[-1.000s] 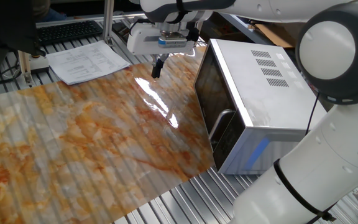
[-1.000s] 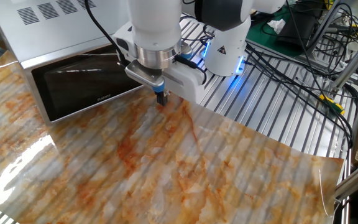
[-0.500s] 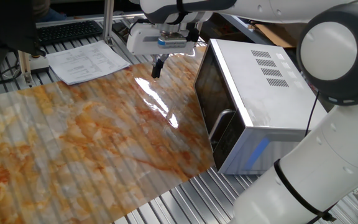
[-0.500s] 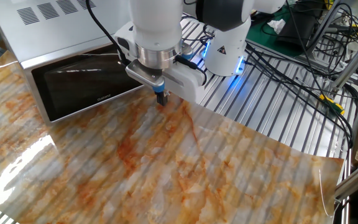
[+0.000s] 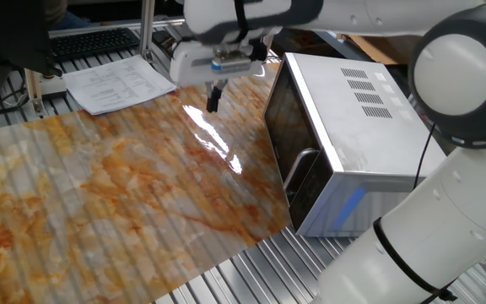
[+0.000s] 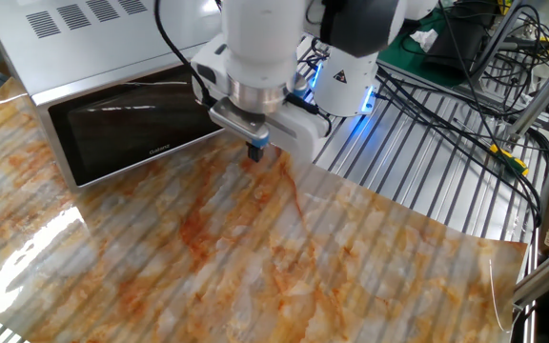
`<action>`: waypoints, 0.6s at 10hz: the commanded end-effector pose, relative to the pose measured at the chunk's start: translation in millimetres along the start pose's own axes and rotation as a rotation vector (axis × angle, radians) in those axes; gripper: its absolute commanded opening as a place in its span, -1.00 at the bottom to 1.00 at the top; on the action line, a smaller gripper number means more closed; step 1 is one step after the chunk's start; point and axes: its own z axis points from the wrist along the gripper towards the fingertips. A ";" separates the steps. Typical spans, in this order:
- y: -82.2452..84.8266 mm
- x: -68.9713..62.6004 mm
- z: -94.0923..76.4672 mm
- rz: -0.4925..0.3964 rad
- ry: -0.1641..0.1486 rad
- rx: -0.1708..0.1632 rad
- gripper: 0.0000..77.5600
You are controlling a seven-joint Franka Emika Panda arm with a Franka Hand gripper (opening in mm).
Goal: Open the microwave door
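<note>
The silver-white microwave [image 5: 361, 118] stands at the right of the table. Its door [image 5: 282, 127] of dark glass faces left and is closed. The curved metal bar handle [image 5: 299, 171] runs along the door's near end. My gripper [image 5: 213, 101] hangs over the table, left of the door's far end and apart from it, fingers together and holding nothing. In the other fixed view the door [image 6: 127, 133] is at the upper left. There the gripper [image 6: 255, 152] hovers well above the table in front of the door's right end. My hand hides the handle in that view.
An orange marble-patterned sheet [image 5: 99, 194] covers the table. Papers [image 5: 116, 84] and a keyboard [image 5: 91, 40] lie at the far left edge. My arm's base [image 6: 351, 76] with a blue light and several cables [image 6: 446, 86] stand on the slatted metal frame beside the sheet.
My gripper has shifted slightly sideways along the front of the microwave and a little lower. The door has not moved.
</note>
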 end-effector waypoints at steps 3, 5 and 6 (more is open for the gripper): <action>-22.4 17.6 26.8 -0.069 0.023 0.063 -1.00; -31.3 27.2 37.0 -0.087 0.032 0.085 -1.00; -32.0 28.0 38.1 -0.088 0.031 0.086 -1.00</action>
